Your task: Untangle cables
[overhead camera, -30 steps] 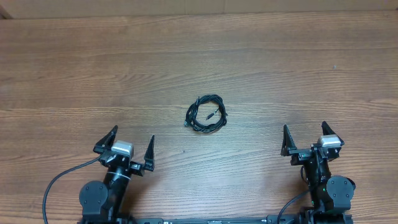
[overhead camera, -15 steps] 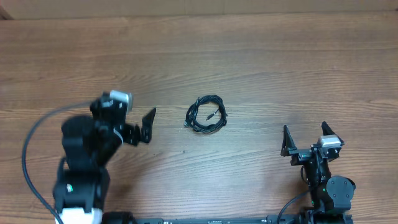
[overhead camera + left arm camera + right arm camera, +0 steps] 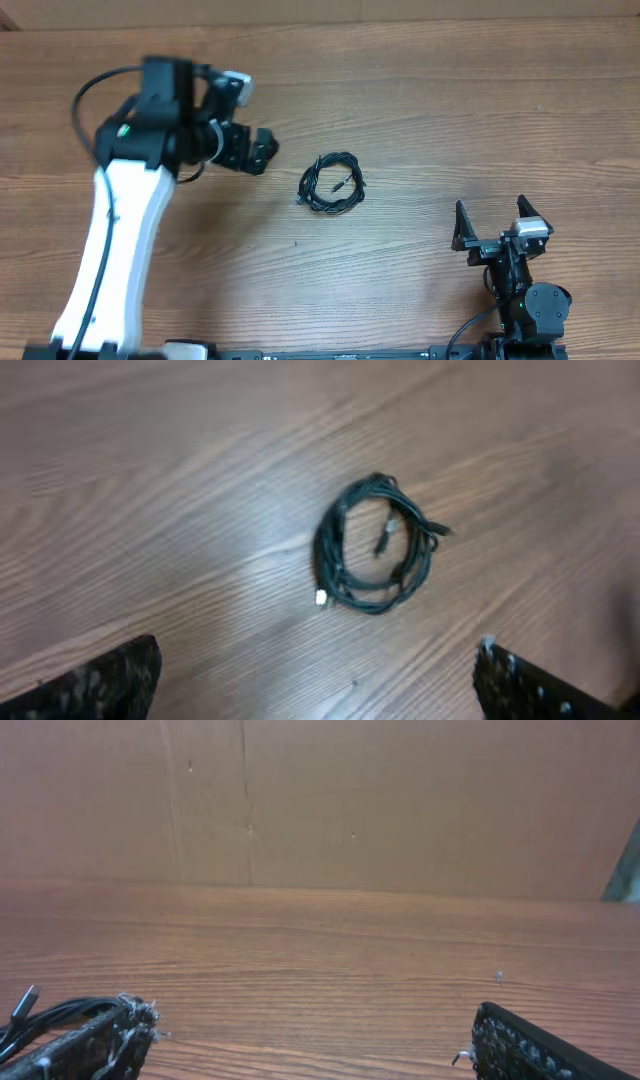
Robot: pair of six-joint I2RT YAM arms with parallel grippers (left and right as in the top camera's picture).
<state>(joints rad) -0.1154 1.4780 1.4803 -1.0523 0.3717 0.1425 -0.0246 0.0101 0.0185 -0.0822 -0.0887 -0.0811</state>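
The cables (image 3: 333, 183) lie as one small black coil with silvery plug tips on the wooden table (image 3: 450, 110), near its middle. My left gripper (image 3: 262, 150) is raised above the table, just left of the coil and apart from it. In the left wrist view the coil (image 3: 375, 545) sits ahead of the open, empty jaws (image 3: 320, 685). My right gripper (image 3: 490, 210) rests open and empty at the front right, far from the coil. In the right wrist view a few thin black strands (image 3: 25, 1008) show at the lower left edge, beside the open jaws (image 3: 315, 1045).
A brown cardboard wall (image 3: 400, 800) stands along the table's far edge. The left arm's white link (image 3: 115, 250) reaches diagonally over the table's left side. Bare wood surrounds the coil.
My left arm has risen from its rest at the front left and swung forward and right, bringing its gripper close to the coil's left side. The right arm and the coil have not moved.
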